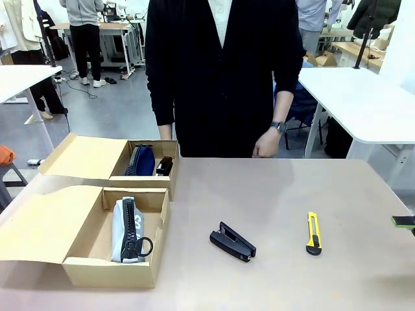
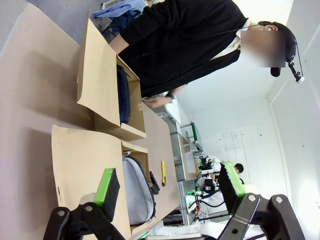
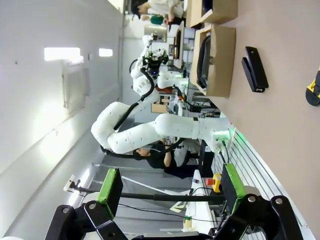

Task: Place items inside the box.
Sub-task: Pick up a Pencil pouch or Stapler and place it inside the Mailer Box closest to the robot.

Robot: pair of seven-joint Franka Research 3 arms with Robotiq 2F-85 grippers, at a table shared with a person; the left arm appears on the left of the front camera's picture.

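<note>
Brown cardboard box [image 1: 84,269], near-left part of the worktop [image 1: 292,194], flap [image 1: 39,223] open and laid out to the left; holds one grey pouch [image 1: 126,230] lengthwise against its right wall, with free floor beside it. Second box [image 1: 146,184], smaller-looking, just behind the first, open, with a dark blue case [image 1: 141,161] and a black item [image 1: 165,166] inside; judged not the target. Black stapler [image 1: 232,241], loose on the worktop right of the box, long axis slanting from far-left to near-right. Yellow knife [image 1: 313,232], further right, well apart from the stapler, long axis running almost straight from near edge to far edge, dark end toward the robot's side. Right gripper [image 3: 171,184]: jaws wide, nothing between them; a green pad tip shows at the right edge of the front view, level with the knife and to its right. Left gripper [image 2: 170,185]: jaws wide, empty, facing along the two boxes. Person's hand [image 1: 266,146] hangs at the far edge, touching nothing. Judgement: two items lie outside the box. The knife is nearest the right gripper, so that arm is better placed. Its jaws would close across the knife's narrow width, then carry leftward past the stapler to the box.
</note>
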